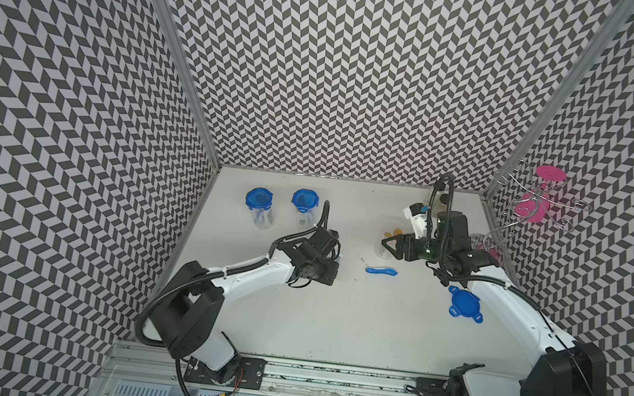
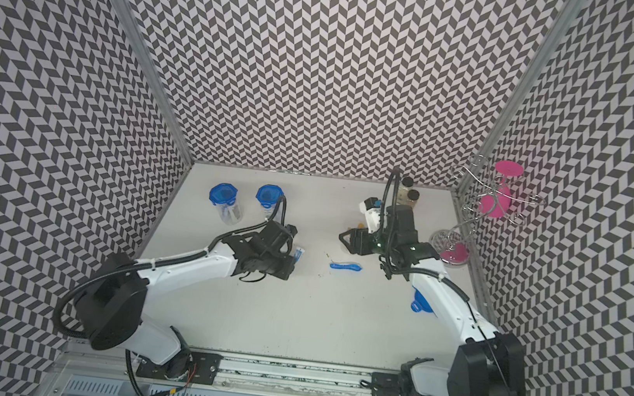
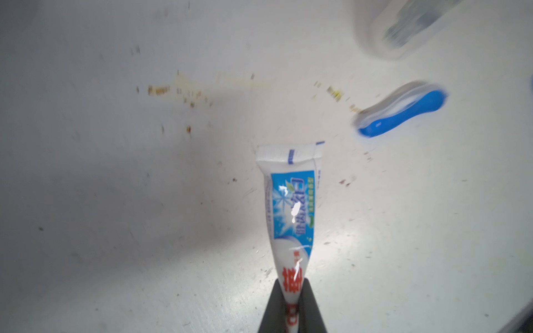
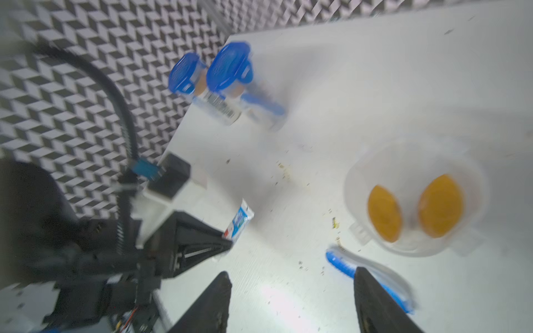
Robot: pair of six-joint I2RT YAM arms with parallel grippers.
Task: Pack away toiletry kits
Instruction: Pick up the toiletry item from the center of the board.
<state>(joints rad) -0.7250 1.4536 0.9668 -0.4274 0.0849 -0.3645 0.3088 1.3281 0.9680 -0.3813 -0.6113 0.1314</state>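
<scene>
One white counter (image 1: 333, 323) carries the lot. Near its far left corner a pair of lidded cups (image 1: 259, 204) stand together. An uncovered clear cup (image 4: 415, 199) with gold-capped tubes (image 4: 385, 213) inside stands just ahead of the right pincer (image 4: 291, 285), which gapes wide and empty. A loose blue lid (image 1: 463, 304) lies nearer the front, on the right. A blue toothbrush (image 1: 381, 271) lies between the pincers. The left pincer (image 3: 292, 288) is clamped tight on the narrow end of a toothpaste tube (image 3: 291, 201).

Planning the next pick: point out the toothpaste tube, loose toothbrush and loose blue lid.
toothpaste tube (image 3: 292, 207), left wrist view, on its blue label.
toothbrush (image 1: 380, 271), in a top view, mid-handle.
blue lid (image 1: 463, 303), in a top view, disc centre.
</scene>
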